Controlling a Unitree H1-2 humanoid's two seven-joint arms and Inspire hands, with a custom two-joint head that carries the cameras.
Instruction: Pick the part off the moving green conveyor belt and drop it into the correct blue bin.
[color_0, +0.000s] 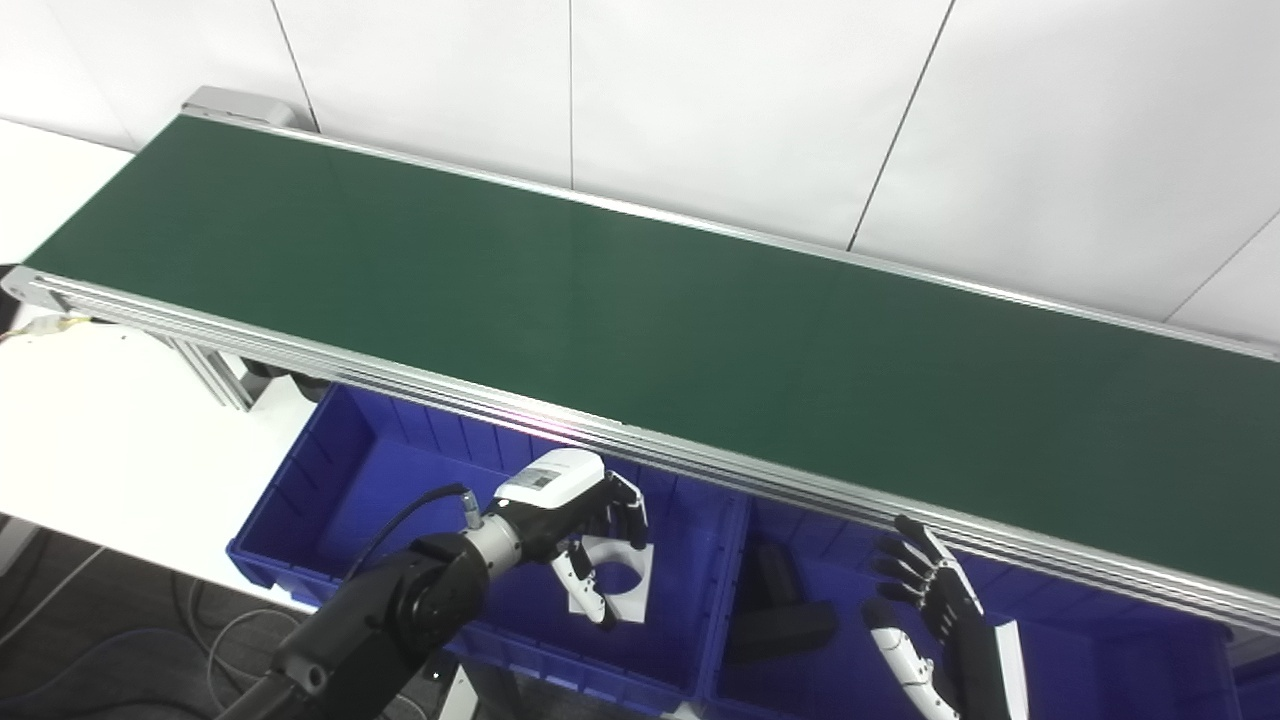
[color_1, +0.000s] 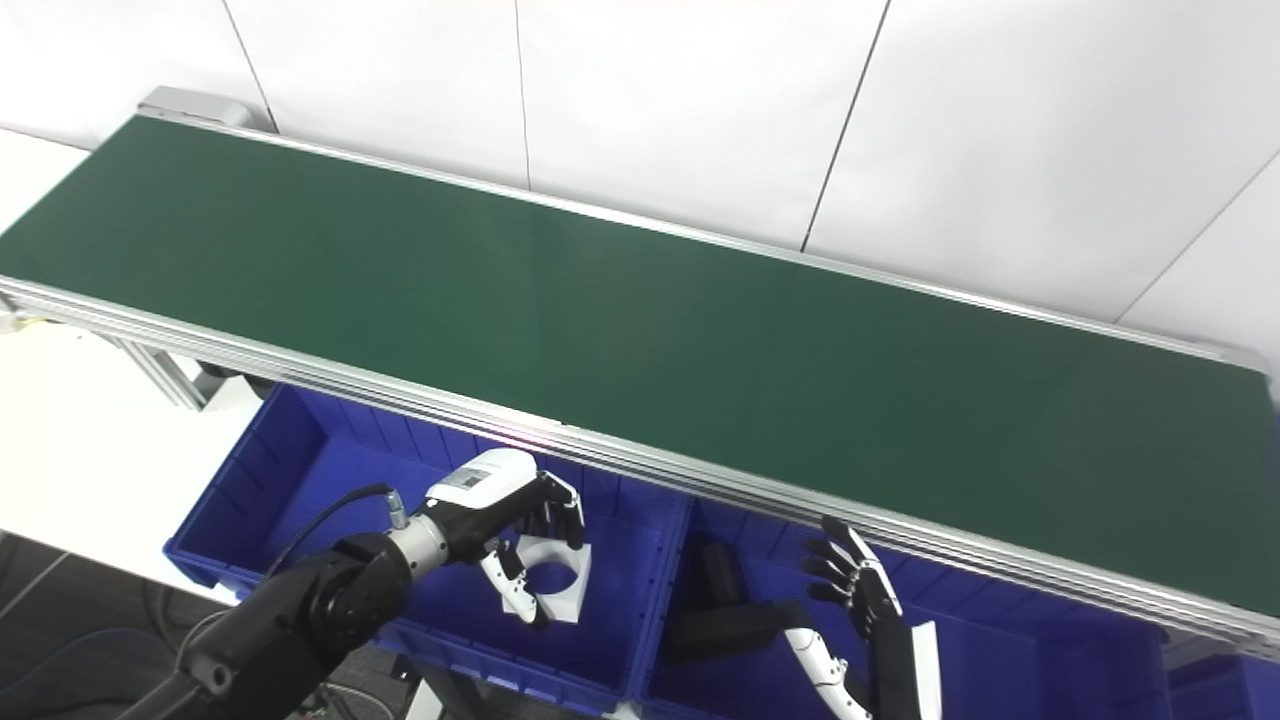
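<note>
My left hand (color_0: 570, 520) hangs over the left blue bin (color_0: 300, 500), just below the near rail of the green conveyor belt (color_0: 640, 330). Its fingers (color_0: 628, 510) are curled downward and its thumb points down at a white part (color_0: 615, 575), a flat piece with a round hole; thumb and fingers sit on either side of the part's upper edge, but I cannot tell whether I am gripping it or whether it already rests on the bin floor. My right hand (color_0: 925, 590) is raised over the right blue bin (color_0: 1100, 650), palm facing left, fingers spread apart and holding nothing, their tips close under the belt's rail. A black part (color_0: 785, 620) lies in that right bin, to the left of my right hand. A white table (color_0: 100, 440) stands beside the left bin.
</note>
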